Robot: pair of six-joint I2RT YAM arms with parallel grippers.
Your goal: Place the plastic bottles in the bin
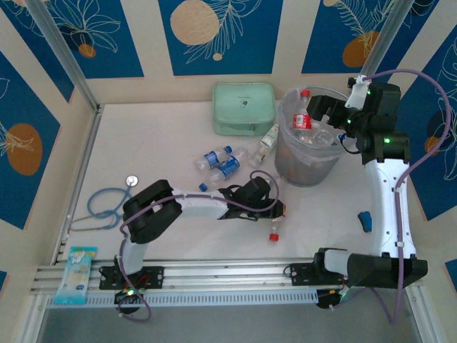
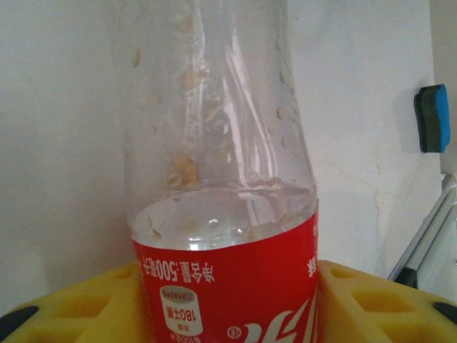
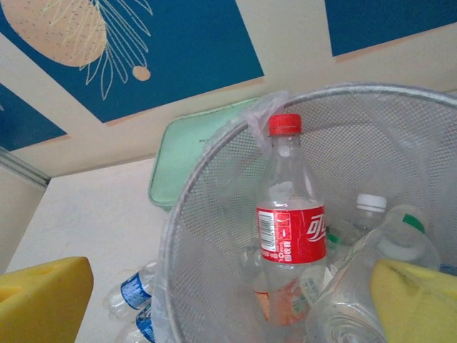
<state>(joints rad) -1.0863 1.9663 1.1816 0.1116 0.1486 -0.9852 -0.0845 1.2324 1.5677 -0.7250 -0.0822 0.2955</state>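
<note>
- The left gripper, just near-left of the bin, is clenched on a red-labelled bottle. Its wrist view shows yellow pads against both sides of the label.
- The right gripper hangs over the bin, jaws spread wide. Its wrist view shows a red-capped bottle upright inside.
- Blue-labelled bottles lie left of the bin.

Even, soft light fell on the white bench. Past the right hand and to either side of it stood cream walls with blue panels bearing orange discs and pale leaves. Aluminium posts rose at the corners.
</note>
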